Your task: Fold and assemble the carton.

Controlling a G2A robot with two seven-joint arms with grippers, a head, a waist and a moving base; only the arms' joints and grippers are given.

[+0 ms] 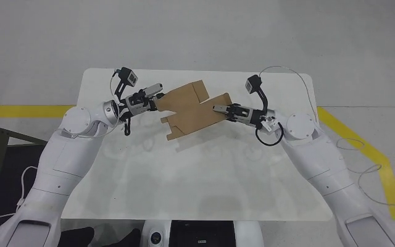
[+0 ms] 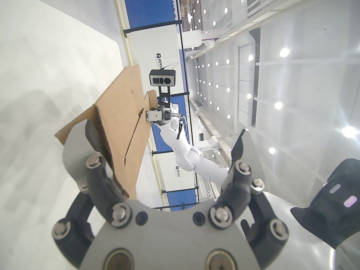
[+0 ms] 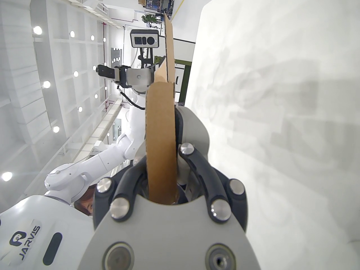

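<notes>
Over the white table [image 1: 185, 182], right hand [image 1: 216, 108] clamps the carton [image 1: 192, 110]; left hand [image 1: 158, 88] gapes open at its edge.

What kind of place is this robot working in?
Likely a big factory hall or robot lab: a high white ceiling with rows of round lights, blue and white partitions, and a yellow floor line beside the table where the carton is held.
</notes>
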